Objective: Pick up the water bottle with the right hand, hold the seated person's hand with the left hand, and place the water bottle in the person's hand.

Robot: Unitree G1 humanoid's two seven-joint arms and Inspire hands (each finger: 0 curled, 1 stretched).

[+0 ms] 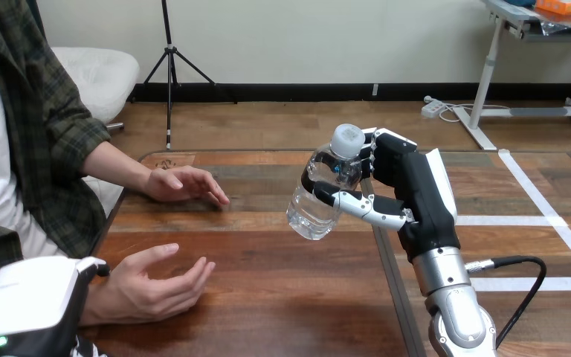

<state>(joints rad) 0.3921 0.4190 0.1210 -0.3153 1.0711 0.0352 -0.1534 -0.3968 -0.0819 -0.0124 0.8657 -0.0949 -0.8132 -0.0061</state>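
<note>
Low at the left corner, the left hand (pixel 33 301) sits at the wrist of the person's nearer hand (pixel 156 286), which lies palm-up on the table (pixel 282 305). Whether it grips cannot be told. Raised on an upright forearm, the right hand (pixel 409 186) is clamped round the tilted water bottle (pixel 320 197) above open tabletop, well apart from that palm.

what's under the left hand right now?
The person's wrist runs under the left hand; the person's nearer hand lies open beyond it on the wooden table. The left hand's back covers the contact, so grip can't be told.
</note>
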